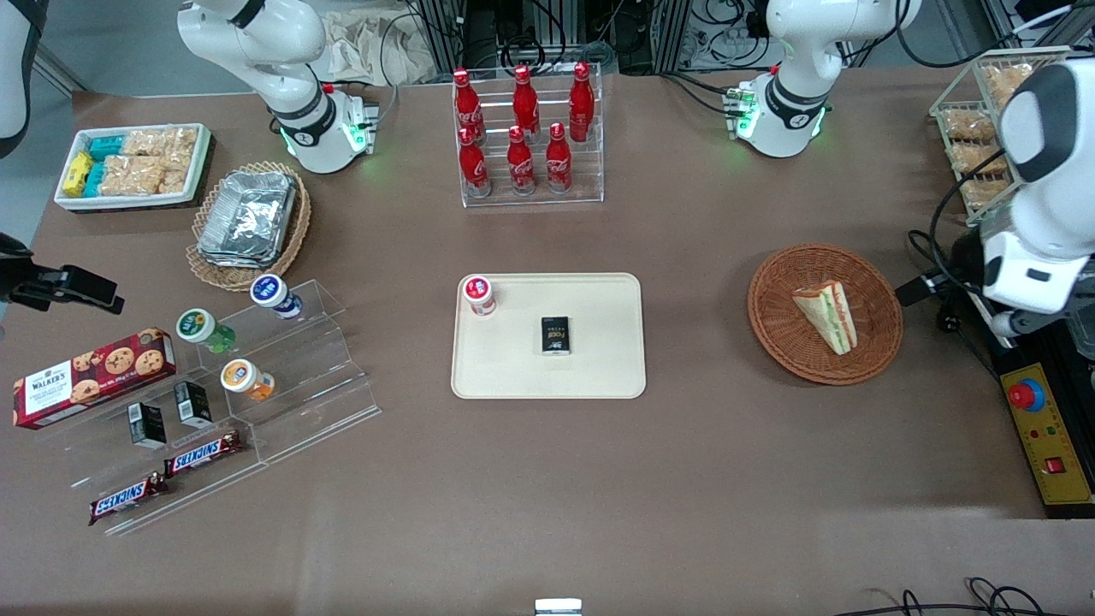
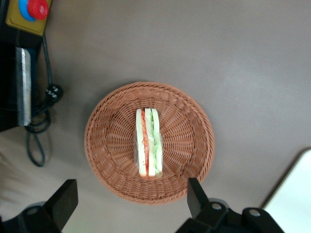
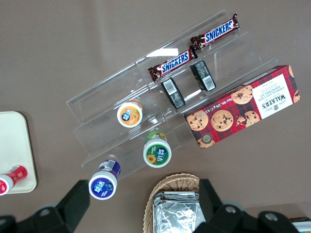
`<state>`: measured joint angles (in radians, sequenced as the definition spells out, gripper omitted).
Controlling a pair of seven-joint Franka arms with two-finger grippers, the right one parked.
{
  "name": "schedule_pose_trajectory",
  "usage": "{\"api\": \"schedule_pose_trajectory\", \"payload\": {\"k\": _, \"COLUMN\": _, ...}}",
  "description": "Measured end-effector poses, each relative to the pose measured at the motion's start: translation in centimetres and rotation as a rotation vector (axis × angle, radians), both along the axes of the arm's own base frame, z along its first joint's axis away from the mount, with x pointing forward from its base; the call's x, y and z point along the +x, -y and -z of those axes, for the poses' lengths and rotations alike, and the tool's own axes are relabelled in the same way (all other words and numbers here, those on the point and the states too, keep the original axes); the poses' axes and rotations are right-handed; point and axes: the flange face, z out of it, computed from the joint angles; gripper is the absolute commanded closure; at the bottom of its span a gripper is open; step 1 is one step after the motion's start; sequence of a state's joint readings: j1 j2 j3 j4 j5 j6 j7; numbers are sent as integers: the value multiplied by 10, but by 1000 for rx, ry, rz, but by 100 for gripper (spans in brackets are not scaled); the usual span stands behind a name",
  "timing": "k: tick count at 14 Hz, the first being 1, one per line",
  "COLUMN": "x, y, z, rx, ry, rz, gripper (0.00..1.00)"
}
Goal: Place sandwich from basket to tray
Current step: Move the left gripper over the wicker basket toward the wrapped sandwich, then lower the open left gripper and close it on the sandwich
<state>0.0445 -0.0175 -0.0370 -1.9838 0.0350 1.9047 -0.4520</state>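
We see the sandwich point(image 1: 826, 317) lying in the basket point(image 1: 774, 321), a round reddish-brown wicker one that sits on the brown bench point(image 1: 701, 479) toward the working arm's end. In the left wrist view the sandwich point(image 2: 148, 142) rests near the middle of the basket point(image 2: 189, 145) with its cut side up, so the green, orange-red and pale layers show between the white bread slices. The tool point(image 2: 131, 201) hangs high beside the basket, with its two dark fingers point(image 2: 196, 196) spread wide apart, touching neither the sandwich nor the wicker. In the front view we find the white wrist of the working arm at the bench's edge, beside the basket. The tray point(image 1: 599, 376), cream-beige with rounded corners, lies flat at the middle of the bench, well apart from the basket; a corner of the tray point(image 2: 296, 194) also shows in the left wrist view. On the tray stand a small red-capped bottle point(image 1: 479, 294) near one corner and a small black box point(image 1: 556, 334) near its centre. A clear rack of red cola bottles point(image 1: 523, 128) stands farther from the front camera than the tray. Toward the parked arm's end we see a clear stepped stand point(image 1: 291, 376) with small bottles, Snickers bars point(image 1: 202, 452) and a red cookie box point(image 1: 92, 376), and a tan wicker basket with foil containers point(image 1: 248, 218).
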Motion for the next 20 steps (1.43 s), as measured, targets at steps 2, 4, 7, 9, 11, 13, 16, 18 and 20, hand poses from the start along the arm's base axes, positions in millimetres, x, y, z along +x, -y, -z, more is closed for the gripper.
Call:
{"api": "schedule_pose_trajectory", "payload": {"k": 2, "x": -19, "y": -1, "z": 42, "rx": 2, "ry": 25, "rz": -52, "gripper": 0}}
{"api": "schedule_pose_trajectory", "payload": {"k": 4, "x": -35, "y": -1, "z": 73, "rx": 2, "ry": 28, "rz": -81, "gripper": 0}}
{"api": "schedule_pose_trajectory", "payload": {"k": 7, "x": -51, "y": 0, "z": 109, "rx": 0, "ry": 39, "rz": -90, "gripper": 0}}
{"api": "schedule_pose_trajectory", "payload": {"k": 9, "x": -66, "y": 0, "z": 136, "rx": -3, "ry": 50, "rz": -87, "gripper": 0}}
{"api": "schedule_pose_trajectory", "payload": {"k": 11, "x": -78, "y": 1, "z": 156, "rx": -5, "ry": 59, "rz": -86, "gripper": 0}}
{"api": "schedule_pose_trajectory", "payload": {"k": 13, "x": -83, "y": 1, "z": 168, "rx": -6, "ry": 57, "rz": -84, "gripper": 0}}
{"api": "schedule_pose_trajectory", "payload": {"k": 16, "x": -82, "y": 5, "z": 177, "rx": -9, "ry": 61, "rz": -77, "gripper": 0}}
{"api": "schedule_pose_trajectory", "payload": {"k": 18, "x": -80, "y": 14, "z": 184, "rx": -12, "ry": 67, "rz": -61, "gripper": 0}}
{"api": "schedule_pose_trajectory", "payload": {"k": 20, "x": -79, "y": 19, "z": 198, "rx": -15, "ry": 73, "rz": -53, "gripper": 0}}
